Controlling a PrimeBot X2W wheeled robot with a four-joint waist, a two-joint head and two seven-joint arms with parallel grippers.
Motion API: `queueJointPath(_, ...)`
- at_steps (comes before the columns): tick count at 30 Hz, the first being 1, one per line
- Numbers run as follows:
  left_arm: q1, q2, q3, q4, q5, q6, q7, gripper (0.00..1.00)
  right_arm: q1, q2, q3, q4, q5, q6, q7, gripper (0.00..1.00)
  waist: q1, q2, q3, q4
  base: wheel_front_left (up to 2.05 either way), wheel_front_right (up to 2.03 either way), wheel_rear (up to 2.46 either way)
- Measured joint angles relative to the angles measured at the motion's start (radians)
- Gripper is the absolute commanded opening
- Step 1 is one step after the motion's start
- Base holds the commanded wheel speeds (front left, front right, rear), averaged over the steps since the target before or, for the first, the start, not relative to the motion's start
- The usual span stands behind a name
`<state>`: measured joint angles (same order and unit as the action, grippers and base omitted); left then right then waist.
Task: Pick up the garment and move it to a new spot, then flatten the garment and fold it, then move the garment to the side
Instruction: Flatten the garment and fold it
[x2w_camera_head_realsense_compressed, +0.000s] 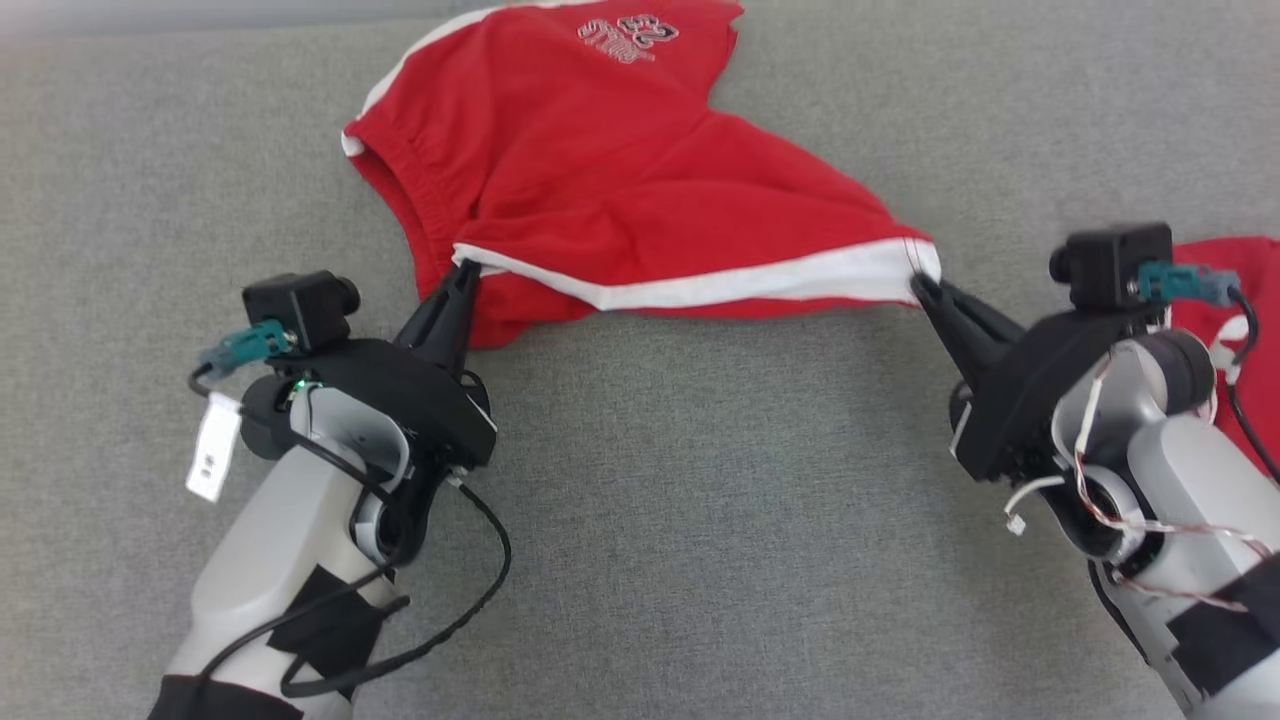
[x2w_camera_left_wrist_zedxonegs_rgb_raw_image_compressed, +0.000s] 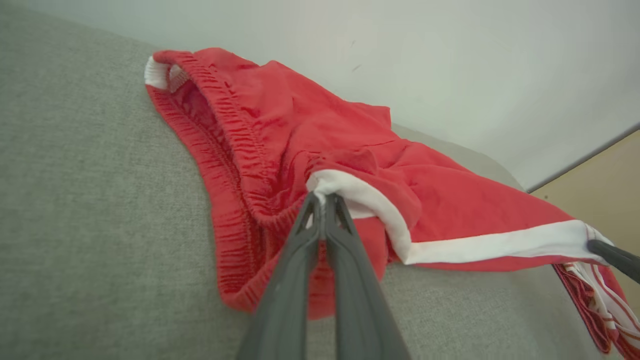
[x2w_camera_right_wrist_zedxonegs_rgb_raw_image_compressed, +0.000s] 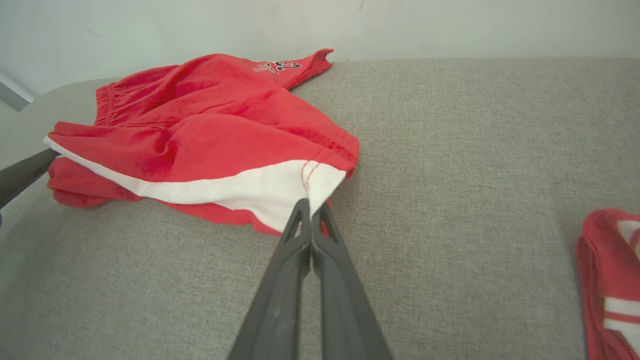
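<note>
Stretching across the far middle of one grey cushion (x2w_camera_head_realsense_compressed: 700, 500), one red garment (x2w_camera_head_realsense_compressed: 600, 170) is seen. Two grippers are clamped shut on its white hem (x2w_camera_head_realsense_compressed: 760, 285): left gripper (x2w_camera_head_realsense_compressed: 462, 275) at one end, right gripper (x2w_camera_head_realsense_compressed: 922, 285) at the other. One other red cloth (x2w_camera_head_realsense_compressed: 1225, 290) is seen at the right edge.

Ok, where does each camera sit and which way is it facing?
Head: up high, looking down at the grey fabric surface; both forearms show, left gripper and right gripper shut on the red shorts.
Left wrist: along its own fingers toward the waistband.
Right wrist: along its own fingers toward the white hem corner.
Shared: each wrist view catches the other gripper's tip at its edge.
</note>
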<state>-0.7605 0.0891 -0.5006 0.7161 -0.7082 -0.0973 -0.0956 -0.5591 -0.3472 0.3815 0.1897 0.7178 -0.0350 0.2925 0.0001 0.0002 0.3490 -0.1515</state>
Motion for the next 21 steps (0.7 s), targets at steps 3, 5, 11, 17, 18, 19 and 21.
queueJointPath(3, 0.01, -0.001, -0.028, 0.006, 0.024, -0.001, -0.027, 0.0, 0.039, -0.022, -0.005, -0.012, -0.006, -0.012, 0.017, 0.0, -0.0002, -0.0001, -0.021, -0.002, 0.0, 0.0, 0.0)
queueJointPath(5, 0.036, -0.003, -0.042, 0.004, 0.041, -0.009, -0.049, 0.0, 0.071, -0.04, -0.013, -0.027, -0.006, -0.019, 0.03, 0.0, -0.0002, -0.0001, -0.038, 0.0, 0.0, 0.0, 0.0)
queueJointPath(11, 0.137, 0.039, -0.128, -0.025, 0.098, -0.019, -0.099, 0.0, 0.229, -0.068, -0.018, -0.091, 0.022, -0.034, 0.085, 0.0, -0.0002, -0.0003, -0.111, 0.019, 0.0, 0.0, 0.0)
queueJointPath(17, 0.277, 0.111, -0.165, -0.027, 0.132, -0.026, -0.099, 0.0, 0.366, -0.078, 0.009, -0.158, 0.046, -0.046, 0.141, 0.0, -0.0003, -0.0003, -0.179, 0.034, 0.0, 0.0, 0.0)
queueJointPath(18, 0.302, 0.117, -0.164, -0.029, 0.131, -0.026, -0.099, 0.0, 0.386, -0.08, 0.009, -0.17, 0.053, -0.051, 0.149, 0.0, -0.0004, -0.0003, -0.19, 0.036, 0.0, 0.0, 0.0)
queueJointPath(19, 0.323, 0.119, -0.164, -0.031, 0.13, -0.025, -0.098, 0.0, 0.403, -0.082, 0.009, -0.181, 0.061, -0.053, 0.156, 0.0, -0.0004, -0.0004, -0.2, 0.038, 0.0, 0.0, 0.0)
queueJointPath(21, 0.36, 0.12, -0.164, -0.044, 0.126, -0.016, -0.098, 0.0, 0.432, -0.093, 0.007, -0.2, 0.067, -0.056, 0.167, 0.0, -0.0004, -0.0003, -0.219, 0.042, 0.0, 0.0, 0.0)
